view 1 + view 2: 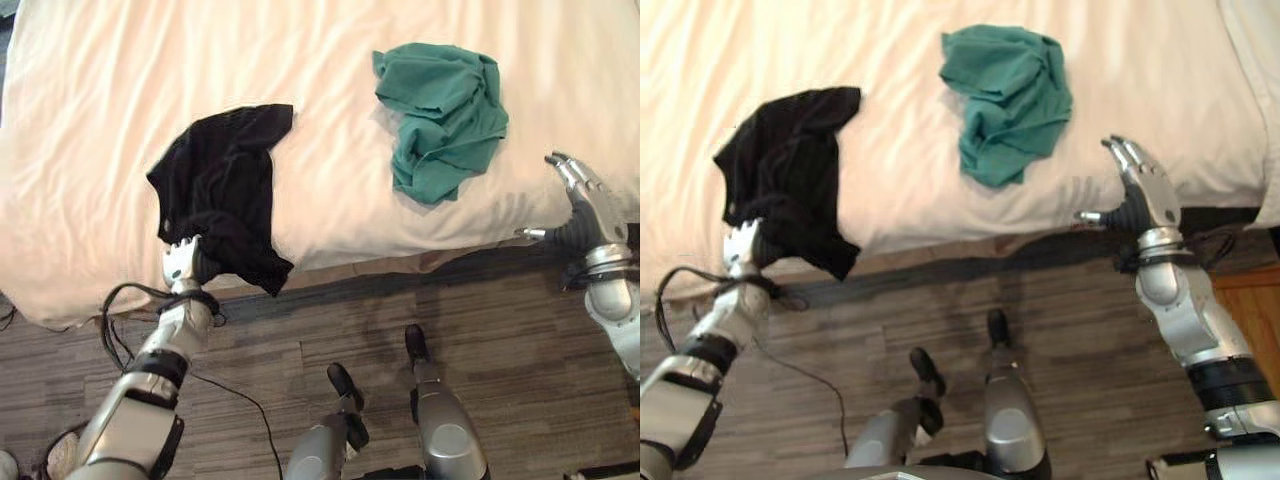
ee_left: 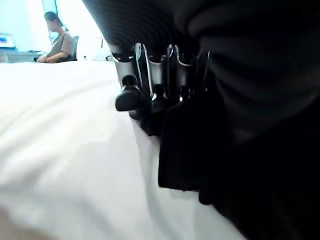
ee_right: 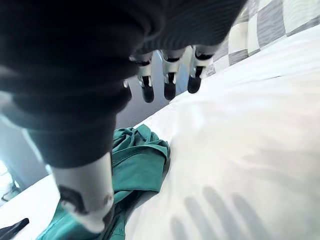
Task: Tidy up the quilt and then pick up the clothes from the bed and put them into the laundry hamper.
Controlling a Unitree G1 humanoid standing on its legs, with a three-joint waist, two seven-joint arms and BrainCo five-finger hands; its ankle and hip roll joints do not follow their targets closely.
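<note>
Draping over the bed's near edge at ten o'clock, the black garment is clenched in our left hand. We see the green garment crumpled at one o'clock on the cream quilt; our right hand hovers beside it, fingers relaxed. We find no legible writing.

A cream quilt covers the bed, smooth apart from light creases, its front edge hanging toward the grey wood-look floor. 2 garments lie on it. A black garment drapes over the front edge, left of the middle, its lower end hanging past the edge. The left hand is at that lower end, touching the cloth. A green garment lies crumpled near the middle. The right hand, fingers straight, hovers at the front right corner.
</note>
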